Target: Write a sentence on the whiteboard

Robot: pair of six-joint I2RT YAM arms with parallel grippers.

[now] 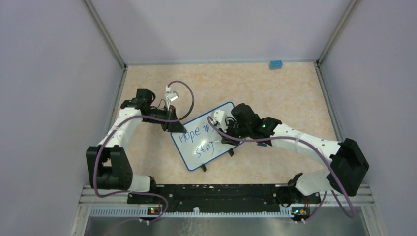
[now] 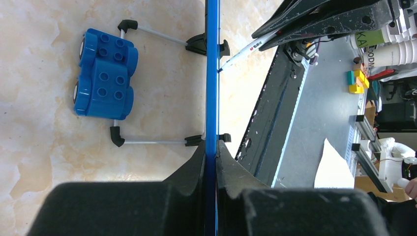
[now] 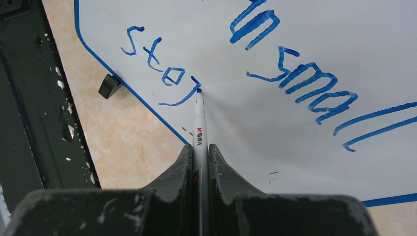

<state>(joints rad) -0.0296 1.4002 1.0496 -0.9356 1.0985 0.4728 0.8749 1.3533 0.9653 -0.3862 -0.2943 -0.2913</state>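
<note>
The whiteboard (image 1: pixel 193 160) stands tilted on black clip feet in the middle of the table. My left gripper (image 1: pixel 173 125) is shut on its upper left edge; in the left wrist view the blue rim (image 2: pixel 212 73) runs edge-on between the jaws of that gripper (image 2: pixel 211 147). My right gripper (image 3: pixel 199 147) is shut on a white marker (image 3: pixel 198 123). The marker's blue tip touches the board at the last letter of "step". The sentence (image 3: pixel 300 81) reads "in small" above "step" here, and "Hope in" (image 1: pixel 194 132) shows from above.
A blue studded toy vehicle (image 2: pixel 104 73) sits on the table behind the board, between its wire stand legs. A small blue brick (image 1: pixel 275 64) lies at the far edge. The black base rail (image 1: pixel 211 191) runs along the near edge. Enclosure walls stand on both sides.
</note>
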